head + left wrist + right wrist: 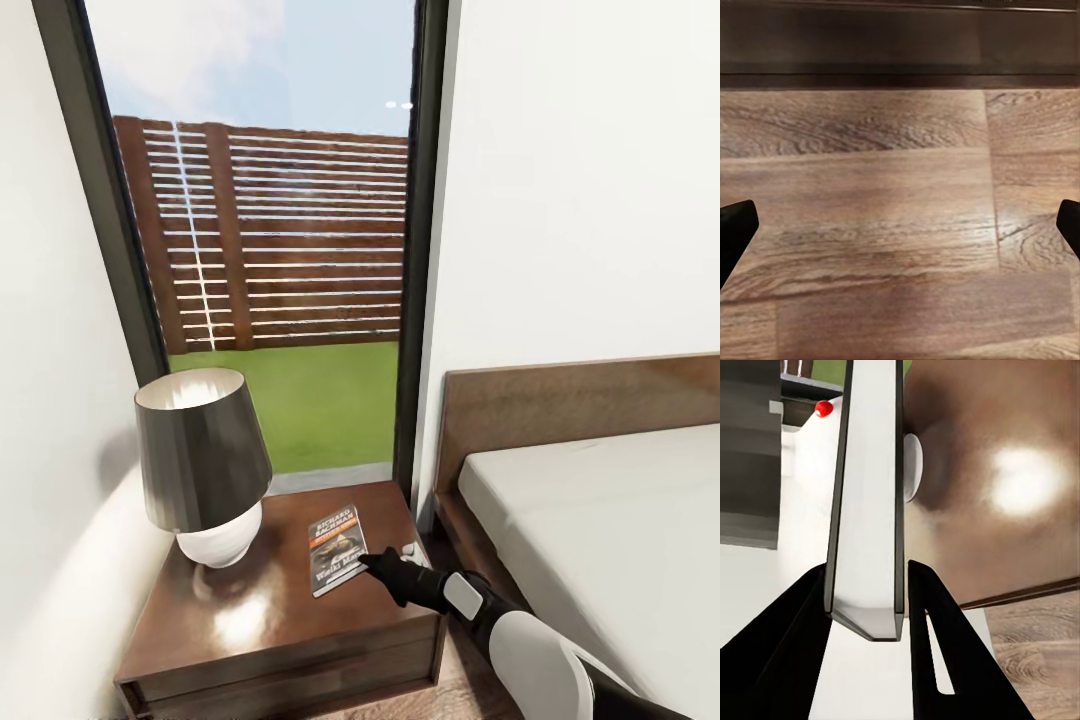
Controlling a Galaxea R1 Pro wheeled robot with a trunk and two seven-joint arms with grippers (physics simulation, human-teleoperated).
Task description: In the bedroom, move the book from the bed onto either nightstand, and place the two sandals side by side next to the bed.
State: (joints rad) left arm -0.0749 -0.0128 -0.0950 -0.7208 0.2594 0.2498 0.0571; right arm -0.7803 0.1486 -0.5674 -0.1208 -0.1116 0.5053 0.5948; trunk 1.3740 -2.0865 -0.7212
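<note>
A: Book [337,549] location?
B: Held flat above the nightstand [270,630], just beside the lamp [205,462], bed [600,520] to its right
A: End effectors?
B: Right end effector [868,607] clamps the book's edge. Left end effector [900,225] spread wide, empty, above floor [870,187]

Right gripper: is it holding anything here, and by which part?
Yes. The right gripper is shut on the book, pinching its near edge, one finger on each cover, over the nightstand. The left gripper is open, holding nothing.

Grey-shaded lamp [205,465] with white base, tall window [270,240], slatted fence [270,235], lawn [300,400]
</note>
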